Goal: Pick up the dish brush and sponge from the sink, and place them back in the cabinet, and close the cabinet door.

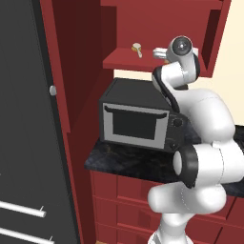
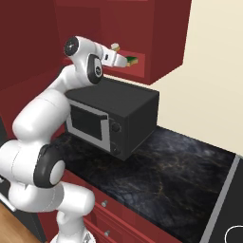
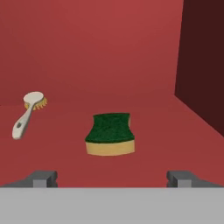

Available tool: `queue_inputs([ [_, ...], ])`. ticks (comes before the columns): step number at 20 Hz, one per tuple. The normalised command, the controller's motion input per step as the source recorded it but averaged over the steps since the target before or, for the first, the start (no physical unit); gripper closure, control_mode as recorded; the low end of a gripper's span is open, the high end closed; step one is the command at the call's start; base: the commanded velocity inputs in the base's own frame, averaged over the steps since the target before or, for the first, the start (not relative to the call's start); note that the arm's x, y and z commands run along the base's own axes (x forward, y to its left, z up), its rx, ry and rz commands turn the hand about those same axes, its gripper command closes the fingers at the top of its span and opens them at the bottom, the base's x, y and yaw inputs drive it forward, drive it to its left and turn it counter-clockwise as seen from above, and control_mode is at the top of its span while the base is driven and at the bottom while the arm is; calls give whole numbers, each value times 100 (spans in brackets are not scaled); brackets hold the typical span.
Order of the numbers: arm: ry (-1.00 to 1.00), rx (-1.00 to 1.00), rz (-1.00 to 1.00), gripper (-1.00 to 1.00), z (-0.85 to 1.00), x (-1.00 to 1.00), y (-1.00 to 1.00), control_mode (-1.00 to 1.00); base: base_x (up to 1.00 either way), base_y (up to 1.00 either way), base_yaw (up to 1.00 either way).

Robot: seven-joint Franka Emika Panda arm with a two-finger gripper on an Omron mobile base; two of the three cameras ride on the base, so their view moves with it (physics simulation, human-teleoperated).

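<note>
Microwave [image 2: 116,116] below cabinet [image 2: 156,42]

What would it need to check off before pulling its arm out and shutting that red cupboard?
1. Sponge lies on the cabinet shelf: ok.
2. Brush lies on the same shelf, apart from the sponge: ok.
3. Gripper is open and holds nothing: ok.
4. Both items sit well back from the shelf's front edge: ok for the brush; cannot tell for the sponge.
5. Arm is out of the door's path: not ok, the gripper is inside the cabinet.
6. Cabinet door stands open, ready to be pushed: ok.
</note>
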Motion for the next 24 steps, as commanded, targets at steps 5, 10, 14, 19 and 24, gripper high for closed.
queue_inputs([
  [5, 0, 0, 0, -100, 0, -8, 3, -100, 0, 0, 0],
  [10, 0, 0, 0, -100, 0, -10, 0, -100, 0, 0, 0],
  [14, 0, 0, 0, -100, 0, -10, 1, -100, 0, 0, 0],
  [19, 0, 0, 0, -100, 0, -14, 10, -100, 0, 0, 0],
  [24, -2, 0, 0, -100, 0, -18, 15, -100, 0, 0, 0],
])
